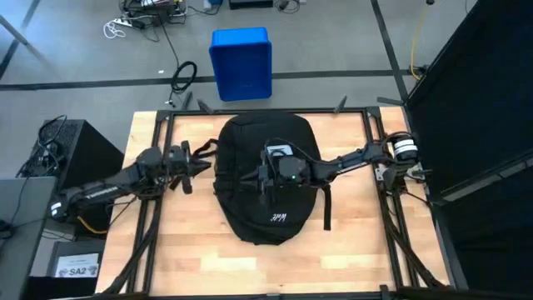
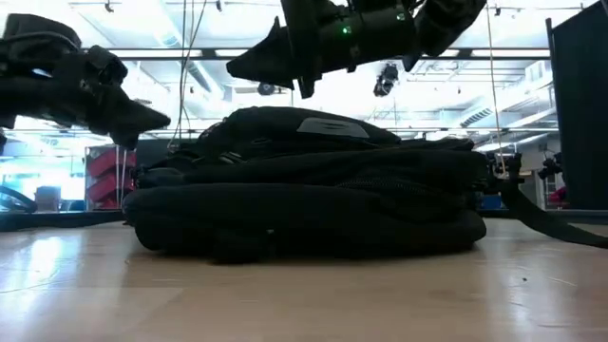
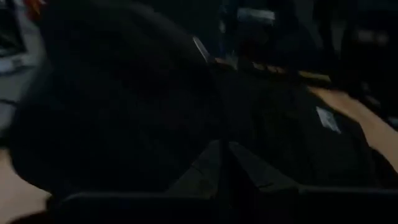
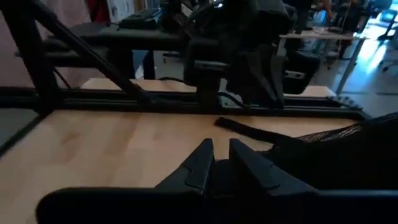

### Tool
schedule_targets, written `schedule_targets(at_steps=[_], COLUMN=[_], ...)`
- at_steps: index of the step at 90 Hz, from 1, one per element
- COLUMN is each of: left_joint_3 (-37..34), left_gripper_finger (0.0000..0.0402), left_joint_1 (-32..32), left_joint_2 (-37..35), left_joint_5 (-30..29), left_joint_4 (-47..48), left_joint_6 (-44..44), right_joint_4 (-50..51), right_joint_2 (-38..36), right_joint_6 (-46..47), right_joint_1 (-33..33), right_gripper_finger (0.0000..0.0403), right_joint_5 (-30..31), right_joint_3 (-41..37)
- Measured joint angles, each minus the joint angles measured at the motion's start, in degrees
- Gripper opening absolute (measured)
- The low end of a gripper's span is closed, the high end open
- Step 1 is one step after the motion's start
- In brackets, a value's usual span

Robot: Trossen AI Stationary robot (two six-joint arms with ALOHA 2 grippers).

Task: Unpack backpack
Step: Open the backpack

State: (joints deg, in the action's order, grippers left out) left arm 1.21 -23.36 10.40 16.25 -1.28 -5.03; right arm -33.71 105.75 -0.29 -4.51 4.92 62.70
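The backpack [image 2: 304, 190] lay flat and closed mid-table [image 1: 350, 250]. The right gripper [image 1: 252, 177] hovered over it, fingers nearly shut, empty; the left gripper [image 1: 202, 167], just beside its edge, likewise. Pinching loose fabric instead of the zipper could drag the backpack. Beyond it, a blue box [image 1: 241, 62] sat on the floor.

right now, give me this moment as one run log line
backpack: flat mid-table, looks closed | left end effector: shut, at backpack's left edge | right end effector: shut, above backpack | unpacked: nothing visible
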Motion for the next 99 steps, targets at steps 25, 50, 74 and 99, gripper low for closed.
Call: schedule_targets(at_steps=[25, 50, 74, 99], left_joint_3=[3.8, 5.7, 5.7, 5.7], left_gripper_finger=[0.0000, 0.0000, 0.0000, 0.0000], left_joint_1=[3.8, 9.7, 16.4, 26.2], left_joint_2=[8.5, 17.0, 25.7, 38.9], left_joint_5=[-4.0, -9.6, -17.0, -24.4], left_joint_4=[7.6, 7.4, 7.2, -9.1], left_joint_6=[5.9, -1.7, -7.5, -13.5], right_joint_4=[0.4, 4.2, 4.9, 9.4], right_joint_2=[0.0, 0.0, -0.1, -3.3], right_joint_6=[-2.1, -8.1, -9.9, -13.3], right_joint_1=[-0.7, -0.6, -1.0, -2.3], right_gripper_finger=[0.0028, 0.0028, 0.0034, 0.0036], right_joint_5=[0.0, 0.2, 1.5, 3.5], right_joint_3=[0.0, 0.0, 0.0, 0.0])
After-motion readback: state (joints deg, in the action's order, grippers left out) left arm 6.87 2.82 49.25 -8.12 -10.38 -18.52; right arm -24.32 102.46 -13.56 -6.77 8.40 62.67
